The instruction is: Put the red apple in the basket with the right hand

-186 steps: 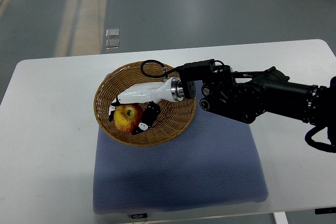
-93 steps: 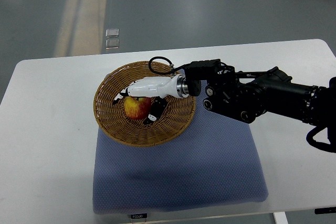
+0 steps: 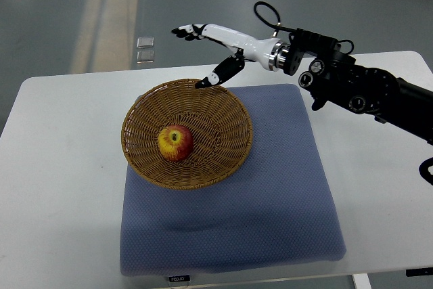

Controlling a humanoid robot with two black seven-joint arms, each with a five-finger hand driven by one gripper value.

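Observation:
A red and yellow apple [image 3: 176, 143] lies inside the round wicker basket [image 3: 230, 109], left of its middle. My right hand [image 3: 203, 49] is raised above the basket's far rim, fingers spread and holding nothing. Its black arm [image 3: 358, 86] comes in from the right edge. The apple is free of the hand. My left arm is out of view.
The basket stands on a blue-grey mat [image 3: 270, 214] on a white table [image 3: 61, 187]. The mat's front edge lies close to the table's near edge. Grey floor lies beyond the table's far edge.
My right hand has let go of the apple and lifted up and back out of the basket. The apple now rests alone in the basket.

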